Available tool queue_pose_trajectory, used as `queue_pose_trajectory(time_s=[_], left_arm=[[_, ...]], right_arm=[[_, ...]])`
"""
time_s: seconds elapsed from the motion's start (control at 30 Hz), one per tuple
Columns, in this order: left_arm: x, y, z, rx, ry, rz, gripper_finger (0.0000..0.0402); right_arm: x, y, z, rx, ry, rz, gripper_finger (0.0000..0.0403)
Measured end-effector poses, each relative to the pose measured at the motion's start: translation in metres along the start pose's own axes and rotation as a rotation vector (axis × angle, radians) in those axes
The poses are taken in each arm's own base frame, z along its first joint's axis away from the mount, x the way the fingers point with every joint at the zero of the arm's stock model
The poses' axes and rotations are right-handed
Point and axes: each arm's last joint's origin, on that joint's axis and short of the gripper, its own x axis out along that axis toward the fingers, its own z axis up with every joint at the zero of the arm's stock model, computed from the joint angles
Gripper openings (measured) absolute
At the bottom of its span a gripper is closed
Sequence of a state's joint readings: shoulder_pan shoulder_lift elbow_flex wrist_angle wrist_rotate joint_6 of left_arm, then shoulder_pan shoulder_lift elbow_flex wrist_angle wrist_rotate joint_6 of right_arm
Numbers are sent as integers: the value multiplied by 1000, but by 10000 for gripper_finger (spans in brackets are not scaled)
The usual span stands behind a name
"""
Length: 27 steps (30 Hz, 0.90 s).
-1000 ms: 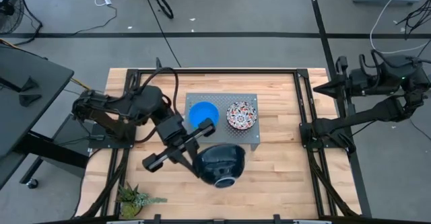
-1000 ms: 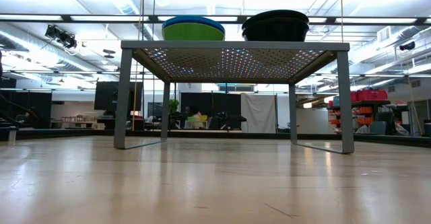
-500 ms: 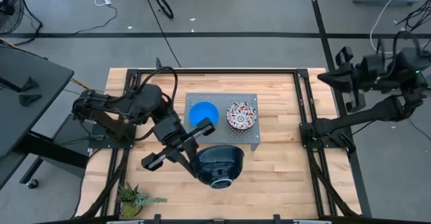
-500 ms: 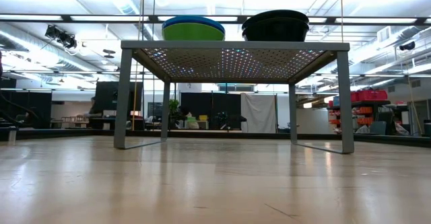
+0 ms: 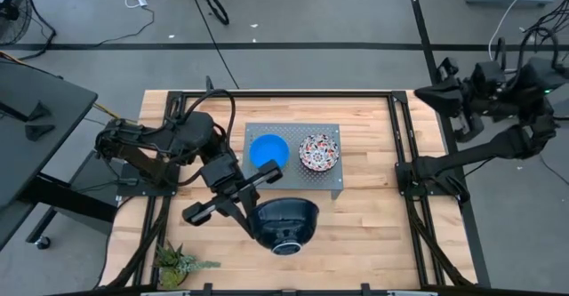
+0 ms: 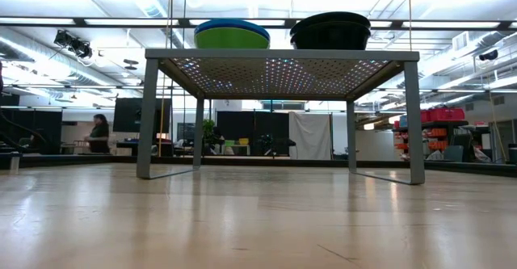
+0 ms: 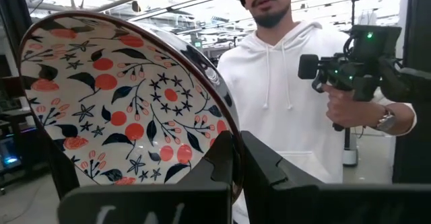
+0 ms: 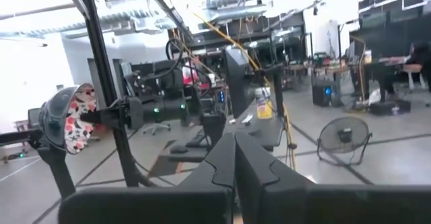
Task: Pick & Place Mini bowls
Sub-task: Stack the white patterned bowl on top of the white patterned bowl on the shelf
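Note:
My left gripper (image 5: 252, 209) is shut on a mini bowl (image 5: 284, 223) over the table's near middle; the bowl is dark outside and white with a red-and-dark floral pattern inside (image 7: 121, 109). On the grey perforated tray (image 5: 334, 186) stand a bright blue bowl (image 5: 268, 150), nested in a green one (image 6: 231, 39), and a second floral bowl (image 5: 319, 152), each on its base. My right gripper (image 5: 427, 95) is shut, holds nothing, and hangs in the air beyond the table's right edge. My left gripper pinches the bowl's rim (image 7: 231, 158), one finger on the patterned inside and one finger (image 7: 269, 167) on the dark outside. The fingers come slanting from the table's left and far side. The bowl is lifted clear and tipped, its dark underside and foot ring (image 5: 284, 244) facing up.
A small spiky green plant (image 5: 180, 262) stands at the table's near left corner. The tray stands on legs (image 6: 148, 115) above the wood. A person in a white hoodie (image 7: 296, 83) holds a hand-held device beyond the table; another person (image 6: 98, 133) shows far back.
My left gripper has carried the bowl a little toward the table's near edge and slightly left, still shut on its rim. My right arm has swung and turned in the air at the table's right side. A person has walked into the low view's far background.

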State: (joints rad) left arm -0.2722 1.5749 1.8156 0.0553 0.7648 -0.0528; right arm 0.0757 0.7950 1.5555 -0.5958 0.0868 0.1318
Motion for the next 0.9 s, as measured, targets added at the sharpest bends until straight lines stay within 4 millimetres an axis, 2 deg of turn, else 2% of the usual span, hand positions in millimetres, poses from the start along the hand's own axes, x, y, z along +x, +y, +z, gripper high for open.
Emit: queue_pose_trajectory(time_s=[0.13,0.33,0.67,0.9], left_arm=[[0,-1,0,-10,1,-17,11],[0,-1,0,-17,2,-38,11],[1,-3,1,-32,-1,-80,11],[1,-5,1,-31,-4,-122,11]], right_arm=[[21,2,-6,22,44,23,7],[56,10,-12,-7,73,222,7],[98,23,-11,-30,-40,570,6],[131,28,-22,-42,-56,695,7]])
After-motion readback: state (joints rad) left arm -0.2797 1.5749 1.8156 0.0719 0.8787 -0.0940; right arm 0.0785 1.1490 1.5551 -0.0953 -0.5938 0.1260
